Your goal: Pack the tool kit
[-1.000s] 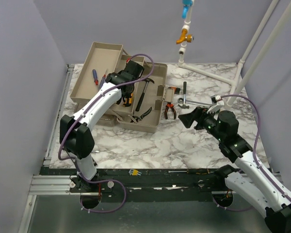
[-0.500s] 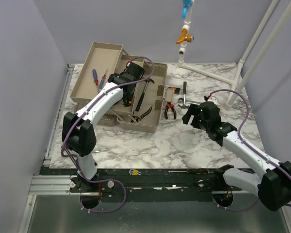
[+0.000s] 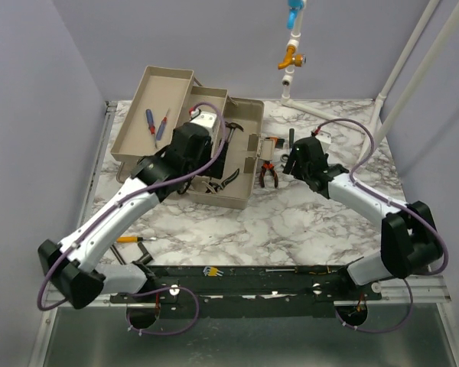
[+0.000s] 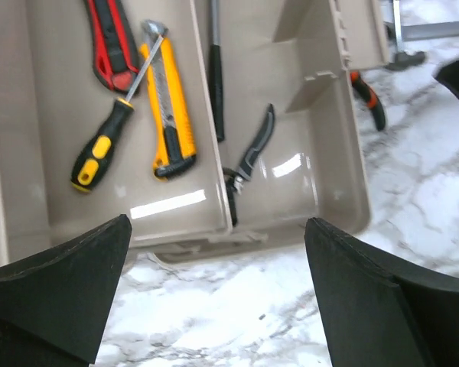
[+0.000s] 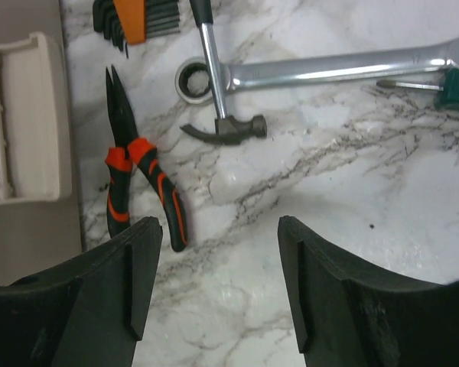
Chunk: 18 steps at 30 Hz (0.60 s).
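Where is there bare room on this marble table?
Free: the marble tabletop between the beige plastic toolbox and the near edge. Crowded: right of the toolbox, with orange-handled pliers, small hammer, silver wrench.

The desk [image 5: 382, 229] is white marble, veined grey. The toolbox [image 4: 30, 115] is plain beige. One knife [image 4: 170, 107] is yellow, another red-and-black knife [image 4: 111, 38] — the screwdriver [image 4: 99, 149] yellow and black. The pliers [image 5: 130, 153] have orange-and-black grips; the wrench [image 5: 329, 69] is silver.

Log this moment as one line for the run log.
left tool open, above toolbox | right tool open, above table near orange pliers, hammer | held: nothing
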Tool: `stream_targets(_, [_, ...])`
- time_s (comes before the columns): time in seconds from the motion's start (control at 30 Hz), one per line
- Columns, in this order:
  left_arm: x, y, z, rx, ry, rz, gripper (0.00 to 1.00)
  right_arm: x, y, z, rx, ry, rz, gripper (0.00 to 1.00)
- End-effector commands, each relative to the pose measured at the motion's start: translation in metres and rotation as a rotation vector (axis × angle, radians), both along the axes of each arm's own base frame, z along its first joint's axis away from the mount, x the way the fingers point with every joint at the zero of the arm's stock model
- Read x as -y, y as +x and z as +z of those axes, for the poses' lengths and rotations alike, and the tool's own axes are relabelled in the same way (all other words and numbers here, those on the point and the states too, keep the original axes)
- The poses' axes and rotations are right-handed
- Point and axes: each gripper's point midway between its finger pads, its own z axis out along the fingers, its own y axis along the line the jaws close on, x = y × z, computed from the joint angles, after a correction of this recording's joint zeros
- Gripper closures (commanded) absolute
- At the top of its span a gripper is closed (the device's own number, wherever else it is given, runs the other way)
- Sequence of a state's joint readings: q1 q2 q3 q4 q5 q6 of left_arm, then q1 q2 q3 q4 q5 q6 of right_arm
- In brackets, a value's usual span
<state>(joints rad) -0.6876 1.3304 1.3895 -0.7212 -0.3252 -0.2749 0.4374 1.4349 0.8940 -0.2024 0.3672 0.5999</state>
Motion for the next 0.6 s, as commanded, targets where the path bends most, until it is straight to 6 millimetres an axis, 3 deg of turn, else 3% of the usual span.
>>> stream_targets(0.0, [0.02,-0.029,0.007,0.051,-0.244,-0.118,0.01,0.01,0.036,0.013,0.073,-0.089,-0.068,0.34])
stream_targets(0.23, [0.012,-0.062,-0.006,0.093,-0.374,-0.162,0.01,0.005,0.079,0.003,0.058,-0.145,-0.066,0.4])
stream_targets(0.4, [-0.004,-0.071,-0.025,0.079,-0.356,-0.119,0.01,0.007,0.106,-0.006,0.042,-0.13,-0.074,0.42])
stream_targets(0.57, [0.0,-0.081,-0.027,0.104,-0.426,-0.156,0.02,0.0,0.134,-0.024,0.008,-0.108,-0.033,0.43])
